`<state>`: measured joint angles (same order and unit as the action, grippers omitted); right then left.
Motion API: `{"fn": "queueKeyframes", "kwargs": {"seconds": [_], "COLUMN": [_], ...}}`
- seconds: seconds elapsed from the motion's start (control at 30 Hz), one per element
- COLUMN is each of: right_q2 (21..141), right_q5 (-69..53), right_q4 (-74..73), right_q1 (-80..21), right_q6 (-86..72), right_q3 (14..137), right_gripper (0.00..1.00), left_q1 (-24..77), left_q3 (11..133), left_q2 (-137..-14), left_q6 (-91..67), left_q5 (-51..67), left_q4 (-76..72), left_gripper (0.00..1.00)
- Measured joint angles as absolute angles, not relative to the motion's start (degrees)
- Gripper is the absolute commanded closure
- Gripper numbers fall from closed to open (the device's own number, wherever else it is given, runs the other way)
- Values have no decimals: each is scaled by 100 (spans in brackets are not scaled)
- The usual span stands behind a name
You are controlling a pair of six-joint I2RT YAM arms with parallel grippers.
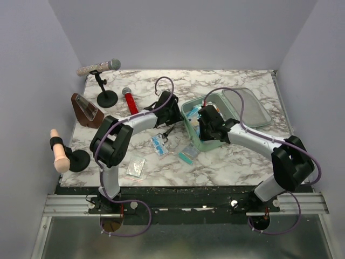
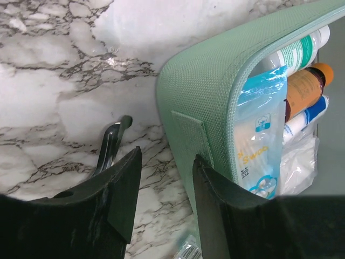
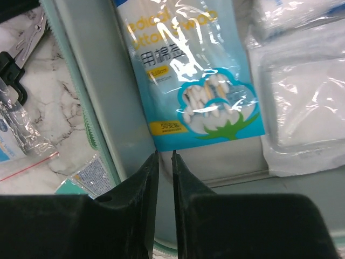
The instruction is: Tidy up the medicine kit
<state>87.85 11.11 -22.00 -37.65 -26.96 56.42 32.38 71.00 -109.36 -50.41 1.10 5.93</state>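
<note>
The medicine kit (image 2: 199, 91) lies open, its green corner wall just beside the right-hand finger of my left gripper (image 2: 166, 162). Those fingers stand about half apart and grip nothing. Inside the kit, a cotton swab packet (image 3: 188, 75) lies just ahead of my right gripper (image 3: 164, 157). Its fingers are nearly together; they may be nipping the packet's edge, but I cannot tell.

the medicine kit (image 1: 188, 123), a mint-green case, lies open right of centre on the marble (image 1: 232, 162), lid (image 1: 250, 108) laid flat, base holding bottles (image 2: 304, 81) and packets (image 3: 188, 81).
</note>
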Motion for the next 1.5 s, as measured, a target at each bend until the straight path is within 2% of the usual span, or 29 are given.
{"fn": "queueKeyframes", "kwargs": {"seconds": [0.63, 0.7, 0.83, 0.93, 1.0, 1.2, 1.5], "right_q2": [10060, 10141, 10110, 9942, 9786, 9885, 11128], "right_q5": [421, 392, 497, 661, 777, 1009, 1103], "right_q4": [-2220, -2226, -2261, -2303, -2307, -2257, -2292], "right_q1": [-3837, -3837, -3826, -3752, -3691, -3356, -3103], "right_q6": [-2871, -2893, -2888, -2849, -2799, -2670, -2630], "right_q3": [7100, 7199, 7240, 7249, 7282, 7599, 8215], "right_gripper": [78, 74, 58, 55, 56, 74, 81], "left_q1": [2808, 2755, 2644, 2561, 2493, 2397, 2425], "left_q3": [8110, 8108, 7955, 7708, 7542, 7000, 6121], "left_q2": [-11454, -11454, -11327, -11030, -10748, -9929, -9546], "left_q6": [-4794, -4779, -4751, -4692, -4659, -4672, -4783], "left_q5": [370, 370, 349, 290, 239, 178, 193], "left_q4": [921, 952, 993, 1063, 1127, 1009, 937], "left_gripper": [47, 47, 47, 47, 47, 47, 47]}}
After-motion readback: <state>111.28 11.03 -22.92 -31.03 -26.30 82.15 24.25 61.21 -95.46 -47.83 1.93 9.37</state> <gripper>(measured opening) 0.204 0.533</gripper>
